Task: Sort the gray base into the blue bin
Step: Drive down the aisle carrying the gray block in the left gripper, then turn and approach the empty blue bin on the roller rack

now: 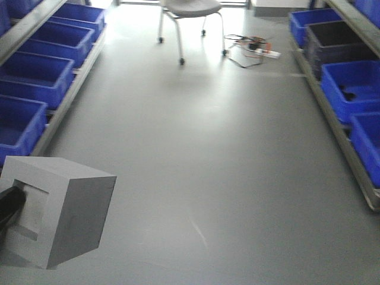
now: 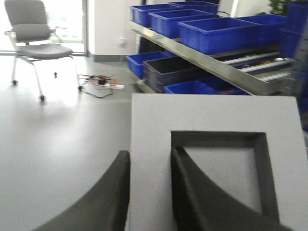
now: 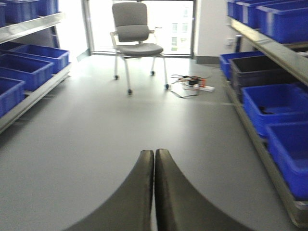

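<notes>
The gray base (image 1: 59,211) hangs above the floor at the front left, its square recess turned toward my left arm. My left gripper (image 2: 150,155) is shut on one wall of the gray base (image 2: 211,120), with one finger inside the recess and the other outside. A dark finger (image 1: 10,202) of it shows at the left edge of the front view. Blue bins (image 1: 32,77) line the low racks on the left and on the right (image 1: 353,89). My right gripper (image 3: 154,154) is shut with nothing in it, pointing down the aisle.
An office chair (image 1: 187,12) stands at the far end of the aisle. A power strip with cables (image 1: 255,47) lies on the floor beside it. A dark gray bin (image 1: 338,38) sits among the blue ones on the right rack. A metal shelf (image 2: 216,67) carries more blue bins.
</notes>
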Motion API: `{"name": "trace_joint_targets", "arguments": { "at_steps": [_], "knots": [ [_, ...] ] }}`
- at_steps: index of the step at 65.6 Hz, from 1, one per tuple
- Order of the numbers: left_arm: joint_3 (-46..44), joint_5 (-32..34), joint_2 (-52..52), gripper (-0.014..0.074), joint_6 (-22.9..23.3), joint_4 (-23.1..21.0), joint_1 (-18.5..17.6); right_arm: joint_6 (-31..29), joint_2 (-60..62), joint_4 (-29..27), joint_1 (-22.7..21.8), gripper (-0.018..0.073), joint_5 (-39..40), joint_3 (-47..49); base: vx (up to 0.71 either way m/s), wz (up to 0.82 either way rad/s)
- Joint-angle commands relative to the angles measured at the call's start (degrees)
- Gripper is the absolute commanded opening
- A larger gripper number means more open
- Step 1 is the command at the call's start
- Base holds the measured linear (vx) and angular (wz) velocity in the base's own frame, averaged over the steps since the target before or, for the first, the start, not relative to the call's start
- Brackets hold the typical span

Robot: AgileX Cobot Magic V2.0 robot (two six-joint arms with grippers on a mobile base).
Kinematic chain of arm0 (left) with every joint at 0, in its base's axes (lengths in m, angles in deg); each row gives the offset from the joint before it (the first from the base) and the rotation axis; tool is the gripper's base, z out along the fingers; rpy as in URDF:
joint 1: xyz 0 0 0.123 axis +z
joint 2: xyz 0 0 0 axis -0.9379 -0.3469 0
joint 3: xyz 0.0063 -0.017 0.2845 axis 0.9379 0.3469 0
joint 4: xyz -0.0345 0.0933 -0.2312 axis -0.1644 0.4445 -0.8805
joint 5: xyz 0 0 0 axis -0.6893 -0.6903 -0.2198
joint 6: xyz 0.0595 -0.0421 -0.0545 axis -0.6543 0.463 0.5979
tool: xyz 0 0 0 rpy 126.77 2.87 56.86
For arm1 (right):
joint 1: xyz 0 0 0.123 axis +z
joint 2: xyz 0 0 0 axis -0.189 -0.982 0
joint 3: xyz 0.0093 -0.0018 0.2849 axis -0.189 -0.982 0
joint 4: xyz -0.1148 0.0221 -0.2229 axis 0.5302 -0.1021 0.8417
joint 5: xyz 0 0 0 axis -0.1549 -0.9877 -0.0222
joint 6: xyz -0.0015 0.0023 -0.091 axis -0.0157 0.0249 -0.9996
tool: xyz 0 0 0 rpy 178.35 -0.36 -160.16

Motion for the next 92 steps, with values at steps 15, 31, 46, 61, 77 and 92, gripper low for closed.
{"name": "trace_joint_targets", "arguments": {
  "at_steps": [15,31,46,61,77,92],
  "knots": [
    [-1.7,6.0,0.1,-0.0006,0.4,-0.5,-0.3,-0.3,0.7,0.4,-0.3,-0.0009,4.3,-0.8,0.35,0.74],
    [-1.7,6.0,0.1,-0.0006,0.4,-0.5,-0.3,-0.3,0.7,0.4,-0.3,-0.0009,4.3,-0.8,0.29,0.86],
    [-1.7,6.0,0.1,-0.0006,0.4,-0.5,-0.3,-0.3,0.7,0.4,-0.3,-0.0009,4.3,-0.8,0.25,0.86],
    [-1.7,6.0,0.1,-0.0006,0.4,-0.5,-0.3,-0.3,0.7,0.4,-0.3,-0.0009,4.3,-0.8,0.22,0.85],
    [-1.7,6.0,0.1,-0.0006,0.4,-0.5,-0.3,-0.3,0.7,0.4,-0.3,-0.0009,4.3,-0.8,0.21,0.88],
    [-1.7,6.0,0.1,-0.0006,0.4,-0.5,-0.3,-0.3,0.7,0.4,-0.3,-0.0009,4.3,-0.8,0.18,0.71]
  ]
}}
